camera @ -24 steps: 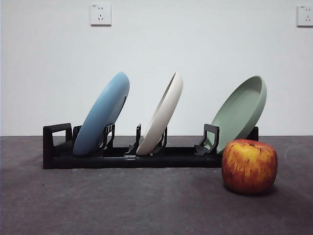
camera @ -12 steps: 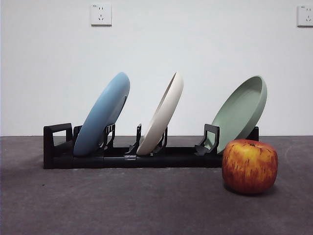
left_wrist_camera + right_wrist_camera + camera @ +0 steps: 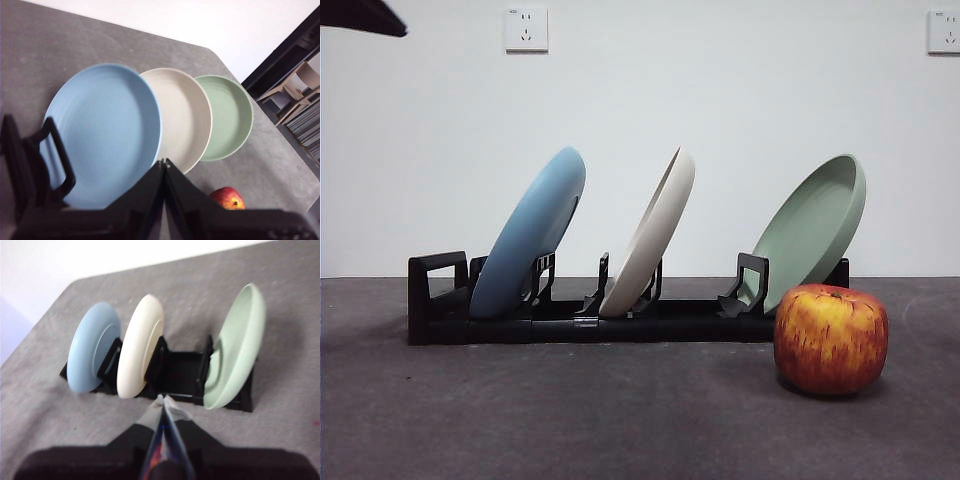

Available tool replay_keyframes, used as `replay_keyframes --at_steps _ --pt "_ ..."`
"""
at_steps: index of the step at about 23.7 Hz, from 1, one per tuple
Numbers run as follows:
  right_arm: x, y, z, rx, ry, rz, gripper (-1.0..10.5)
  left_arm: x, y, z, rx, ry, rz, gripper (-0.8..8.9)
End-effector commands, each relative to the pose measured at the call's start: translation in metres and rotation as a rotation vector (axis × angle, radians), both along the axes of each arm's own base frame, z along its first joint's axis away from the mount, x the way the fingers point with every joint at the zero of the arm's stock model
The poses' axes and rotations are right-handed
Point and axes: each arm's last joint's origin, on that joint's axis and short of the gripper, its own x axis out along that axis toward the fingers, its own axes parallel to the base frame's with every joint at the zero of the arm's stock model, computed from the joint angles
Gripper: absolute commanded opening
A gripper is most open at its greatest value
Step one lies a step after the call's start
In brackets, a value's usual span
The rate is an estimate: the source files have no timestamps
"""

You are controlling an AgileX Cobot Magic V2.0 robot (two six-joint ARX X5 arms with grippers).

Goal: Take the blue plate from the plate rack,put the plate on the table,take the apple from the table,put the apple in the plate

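While both grippers hover closed and empty, left gripper [image 3: 164, 162] above the rack end, the blue plate [image 3: 528, 234] leans in the plate rack's [image 3: 432, 300] leftmost slot; cream plate [image 3: 650, 232], green plate [image 3: 810, 228], then apple [image 3: 830, 338] on table [image 3: 570, 410]; right gripper [image 3: 163, 399] high.

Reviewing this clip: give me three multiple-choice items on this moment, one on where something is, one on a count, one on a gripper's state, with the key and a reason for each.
1. Where is the apple?
A. on the table in front of the rack's end that holds the sage-green plate
B. in the blue plate
C. between two plates

2. How many plates stand in the plate rack?
A. two
B. three
C. four

3. How do the left gripper's jaws stand?
A. shut on the blue plate
B. wide open
C. shut, holding nothing

Key: 1 A, it rests on the table. 2 B, the blue plate, cream-white plate and green one. 3 C, the tips meet above the plates.
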Motion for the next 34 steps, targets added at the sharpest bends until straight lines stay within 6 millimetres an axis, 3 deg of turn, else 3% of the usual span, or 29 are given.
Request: replay_keyframes --at_steps 1,4,11,14,20,27,28,30,34 --pt "0.009 0.002 -0.001 -0.006 0.025 0.029 1.3 0.006 -0.006 0.005 0.015 -0.011 -0.031 1.52" --pt "0.018 0.003 -0.004 -0.011 0.056 0.029 2.4 0.014 -0.015 0.009 0.041 -0.012 -0.019 2.27" --pt "0.023 0.004 -0.009 -0.018 0.099 0.029 2.5 0.043 -0.046 0.016 0.124 0.042 -0.053 2.27" --pt "0.022 0.004 -0.010 -0.020 0.112 0.029 2.5 0.069 -0.072 0.014 0.264 0.103 -0.056 2.25" --pt "0.021 0.004 -0.012 -0.025 0.141 0.028 2.5 0.117 -0.111 0.001 0.355 0.140 -0.083 2.25" --pt "0.020 0.004 -0.013 -0.028 0.154 0.025 2.5 0.138 -0.119 -0.027 0.393 0.215 -0.080 2.11" --pt "0.020 0.004 -0.013 -0.029 0.154 0.025 2.5 0.138 -0.119 -0.027 0.393 0.215 -0.081 1.66" --pt "0.020 0.004 -0.013 -0.029 0.154 0.024 2.5 0.138 -0.120 -0.027 0.394 0.213 -0.085 -0.17" --pt "0.020 0.004 -0.013 -0.029 0.154 0.024 2.5 0.137 -0.119 -0.026 0.394 0.215 -0.086 -0.08"
